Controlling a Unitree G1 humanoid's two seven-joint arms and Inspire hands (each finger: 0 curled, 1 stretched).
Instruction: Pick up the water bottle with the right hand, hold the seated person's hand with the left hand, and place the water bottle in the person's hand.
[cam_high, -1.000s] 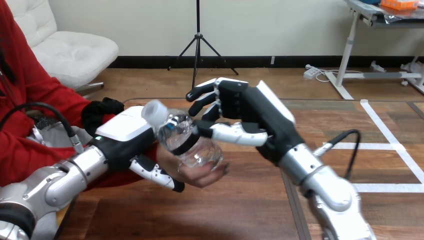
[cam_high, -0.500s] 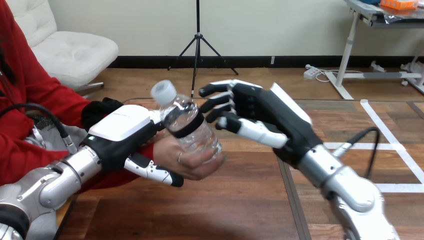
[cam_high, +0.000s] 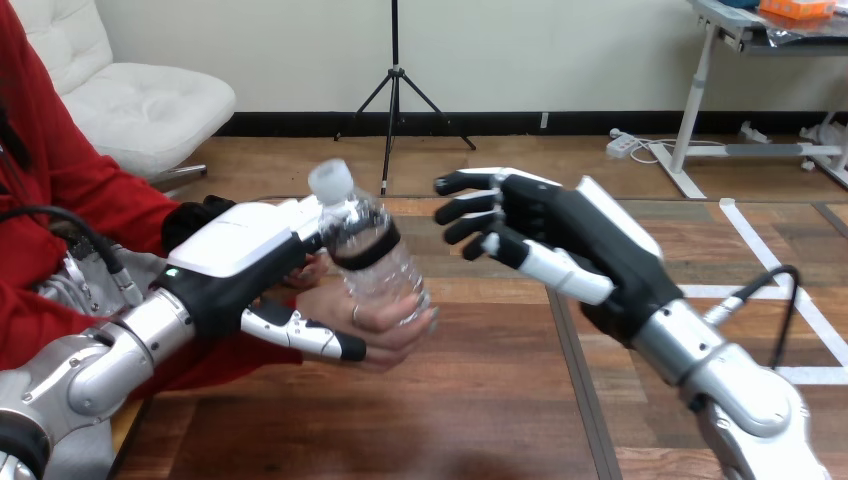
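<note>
The clear water bottle (cam_high: 372, 252) with a white cap and black band stands nearly upright in the person's hand (cam_high: 388, 322), whose fingers wrap round its base. My left hand (cam_high: 238, 256) is spread open beside that hand, on the left: its thumb runs underneath and its fingers stretch out straight behind the bottle. My right hand (cam_high: 548, 228) hangs to the right of the bottle, open, fingers relaxed and pointing left, with a clear gap between them and the bottle.
The wooden table (cam_high: 470, 410) spreads below both arms, with a dark seam running down its middle right. White tape lines (cam_high: 790, 290) cross its right part. The person's red sleeve (cam_high: 70, 200) sits at the left edge.
My right hand has let go of the bottle and drawn back to the right. The bottle has tipped more upright in the person's hand, whose fingers have closed round it. My left hand has opened and let go of its clasp.
</note>
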